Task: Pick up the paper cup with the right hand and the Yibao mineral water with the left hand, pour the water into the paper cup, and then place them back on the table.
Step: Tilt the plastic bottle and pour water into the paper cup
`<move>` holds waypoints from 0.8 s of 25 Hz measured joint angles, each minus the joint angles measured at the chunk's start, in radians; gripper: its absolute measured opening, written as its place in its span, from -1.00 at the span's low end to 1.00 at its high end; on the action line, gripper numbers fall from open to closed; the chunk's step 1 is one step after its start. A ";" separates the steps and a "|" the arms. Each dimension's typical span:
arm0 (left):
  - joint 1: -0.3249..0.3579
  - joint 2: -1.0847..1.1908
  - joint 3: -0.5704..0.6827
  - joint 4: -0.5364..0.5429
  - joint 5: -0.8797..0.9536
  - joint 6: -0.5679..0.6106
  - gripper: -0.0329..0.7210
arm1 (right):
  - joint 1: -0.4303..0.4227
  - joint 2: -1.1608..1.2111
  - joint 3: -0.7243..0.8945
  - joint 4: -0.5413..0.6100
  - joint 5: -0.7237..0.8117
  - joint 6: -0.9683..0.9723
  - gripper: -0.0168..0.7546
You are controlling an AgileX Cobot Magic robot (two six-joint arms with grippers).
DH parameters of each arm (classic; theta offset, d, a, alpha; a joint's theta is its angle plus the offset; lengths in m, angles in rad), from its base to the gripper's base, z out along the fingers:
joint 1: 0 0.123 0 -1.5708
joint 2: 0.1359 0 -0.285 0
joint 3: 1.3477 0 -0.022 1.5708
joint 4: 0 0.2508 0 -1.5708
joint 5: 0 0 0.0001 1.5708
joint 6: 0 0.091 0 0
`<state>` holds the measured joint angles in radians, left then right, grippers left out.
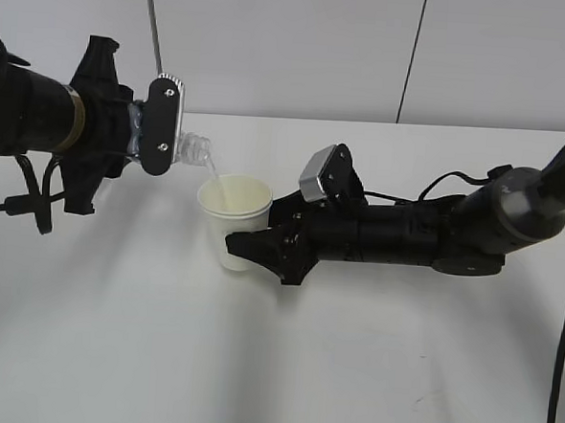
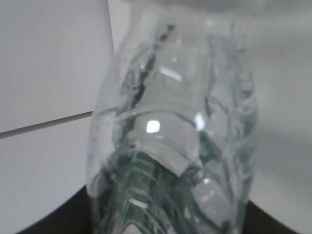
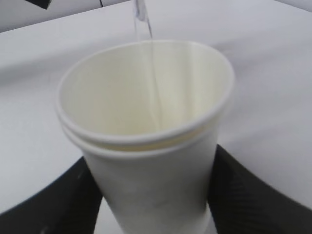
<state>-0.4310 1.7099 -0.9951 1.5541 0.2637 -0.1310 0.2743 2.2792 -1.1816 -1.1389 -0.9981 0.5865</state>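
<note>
right hand (image 1: 246, 251) grips paper cup (image 1: 235, 209); yibao mineral water (image 1: 198, 151) pours.

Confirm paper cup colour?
Cream-white, plain, no print: the paper cup shows best in the right wrist view.

Bright, even light on the large plain white desk (image 1: 351, 350), soft shadows under both arms; the clear plastic bottle (image 2: 170, 146) glints, blurred up close.

Pale grey wall panels (image 1: 293, 40), 2 dark vertical seams, soft even light
</note>
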 joint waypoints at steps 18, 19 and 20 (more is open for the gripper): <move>-0.001 0.000 0.000 0.022 0.012 0.000 -0.08 | 0.000 0.000 0.000 0.000 0.000 0.000 0.31; -0.001 0.000 0.000 0.023 0.012 0.000 -0.08 | 0.000 0.000 0.000 0.000 0.002 0.000 0.31; -0.001 0.000 0.000 0.024 0.013 0.000 -0.08 | 0.000 0.000 0.000 0.000 0.002 0.000 0.31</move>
<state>-0.4322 1.7099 -0.9951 1.5776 0.2767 -0.1310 0.2743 2.2792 -1.1816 -1.1389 -0.9966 0.5865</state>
